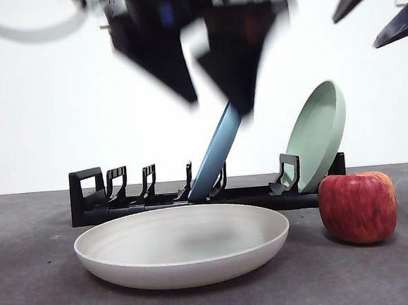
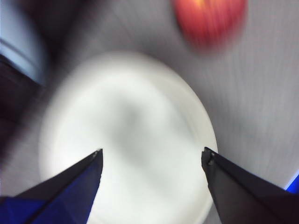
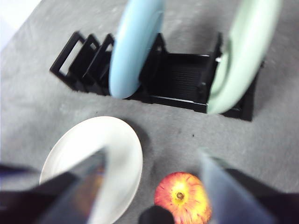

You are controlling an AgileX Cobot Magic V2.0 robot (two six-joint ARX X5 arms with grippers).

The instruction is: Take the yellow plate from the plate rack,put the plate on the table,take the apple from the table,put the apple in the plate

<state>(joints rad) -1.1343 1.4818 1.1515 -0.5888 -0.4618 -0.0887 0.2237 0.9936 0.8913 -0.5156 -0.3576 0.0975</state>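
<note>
The yellow plate (image 1: 183,246) is cream-white and lies flat on the table (image 1: 46,299) in front of the plate rack (image 1: 95,200). The apple (image 1: 358,207) stands on the table just right of the plate. My left gripper (image 1: 218,107) is blurred, open and empty, high above the plate; its wrist view shows the plate (image 2: 126,140) between the open jaws (image 2: 152,156) and the apple (image 2: 210,18) beyond. My right gripper (image 1: 356,33) is open at the top right corner, above the apple (image 3: 182,198), with the plate (image 3: 93,158) beside it.
A light blue plate (image 1: 215,159) and a pale green plate (image 1: 319,136) lean upright in the rack (image 3: 182,79). They also show in the right wrist view, blue plate (image 3: 133,46) and green plate (image 3: 243,56). A white wall stands behind.
</note>
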